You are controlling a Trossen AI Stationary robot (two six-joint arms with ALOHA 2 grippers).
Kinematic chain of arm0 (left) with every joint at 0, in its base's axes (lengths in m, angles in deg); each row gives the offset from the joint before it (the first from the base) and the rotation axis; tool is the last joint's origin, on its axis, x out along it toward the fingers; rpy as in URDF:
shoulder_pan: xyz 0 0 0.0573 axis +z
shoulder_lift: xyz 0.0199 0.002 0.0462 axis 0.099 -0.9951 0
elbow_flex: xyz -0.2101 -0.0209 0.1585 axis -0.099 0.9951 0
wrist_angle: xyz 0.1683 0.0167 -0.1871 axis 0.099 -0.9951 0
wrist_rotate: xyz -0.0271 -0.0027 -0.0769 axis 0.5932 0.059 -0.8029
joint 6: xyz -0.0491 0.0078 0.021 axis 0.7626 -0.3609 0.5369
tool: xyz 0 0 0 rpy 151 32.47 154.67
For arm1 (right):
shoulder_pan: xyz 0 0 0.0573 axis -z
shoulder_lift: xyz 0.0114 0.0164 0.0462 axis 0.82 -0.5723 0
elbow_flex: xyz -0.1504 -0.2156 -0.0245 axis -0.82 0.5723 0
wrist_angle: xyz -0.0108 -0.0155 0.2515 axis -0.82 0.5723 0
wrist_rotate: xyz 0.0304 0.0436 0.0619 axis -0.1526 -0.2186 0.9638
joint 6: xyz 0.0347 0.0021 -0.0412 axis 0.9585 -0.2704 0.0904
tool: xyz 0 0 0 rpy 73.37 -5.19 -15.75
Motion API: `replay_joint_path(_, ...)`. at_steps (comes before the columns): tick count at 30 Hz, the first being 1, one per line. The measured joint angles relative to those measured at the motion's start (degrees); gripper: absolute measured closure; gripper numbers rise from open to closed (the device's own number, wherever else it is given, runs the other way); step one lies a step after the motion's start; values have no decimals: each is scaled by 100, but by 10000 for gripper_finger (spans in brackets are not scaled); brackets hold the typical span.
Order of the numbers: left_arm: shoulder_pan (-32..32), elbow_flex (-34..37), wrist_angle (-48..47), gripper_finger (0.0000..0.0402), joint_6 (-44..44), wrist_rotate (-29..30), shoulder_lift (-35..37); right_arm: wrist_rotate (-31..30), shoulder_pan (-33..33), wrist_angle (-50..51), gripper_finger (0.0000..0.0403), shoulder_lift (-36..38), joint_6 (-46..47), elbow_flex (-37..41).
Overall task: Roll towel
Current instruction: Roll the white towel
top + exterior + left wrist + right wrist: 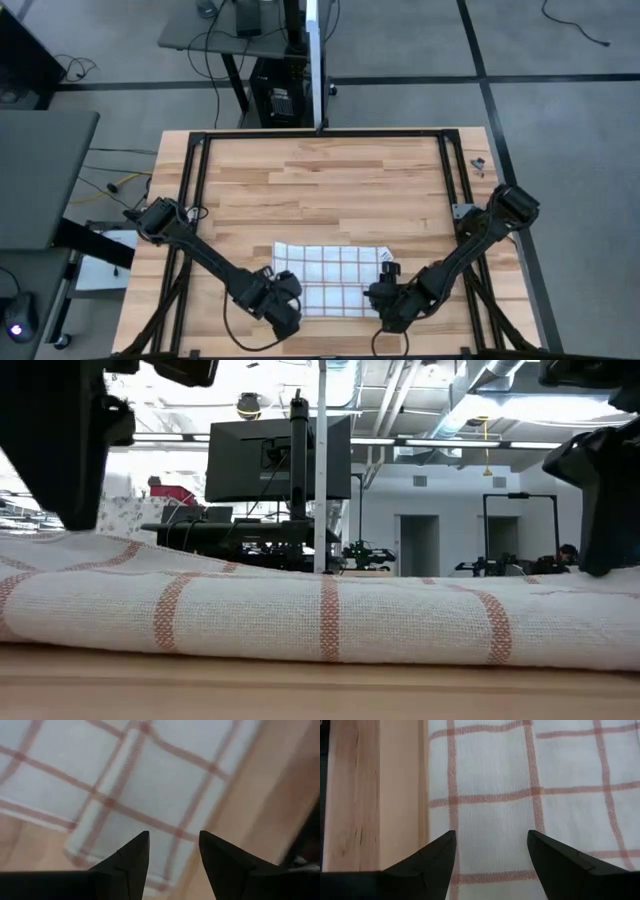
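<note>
The white towel with reddish-brown grid lines lies on the wooden table near its front edge. In the low view its near edge shows as a thick fold or roll resting on the table. My left gripper is open over the towel's near left corner. My right gripper is open over the towel's near right part. Whether the fingertips touch the cloth I cannot tell.
A black metal frame runs around the table's far and side edges. Bare wood lies beyond the towel toward the far edge. A monitor on a stand is in the room behind the table.
</note>
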Motion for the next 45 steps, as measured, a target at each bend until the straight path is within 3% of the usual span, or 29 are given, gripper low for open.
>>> replay_joint_path(11,35,835,908,247,410,9,-11,26,-30,134,165,4,17,0)
replay_joint_path(22,80,-311,-206,247,277,-156,-11,31,-13,266,165,1179,16,-2)
replay_joint_path(32,353,-463,1008,245,-933,396,-11,26,269,67,165,1629,2,-4)
replay_joint_path(39,505,-1421,4,202,-1603,46,-11,313,196,63,165,1633,-1027,-267)
replay_joint_path(45,153,-2476,-1551,168,-1711,56,-4,267,-65,384,165,1517,-1625,-865)
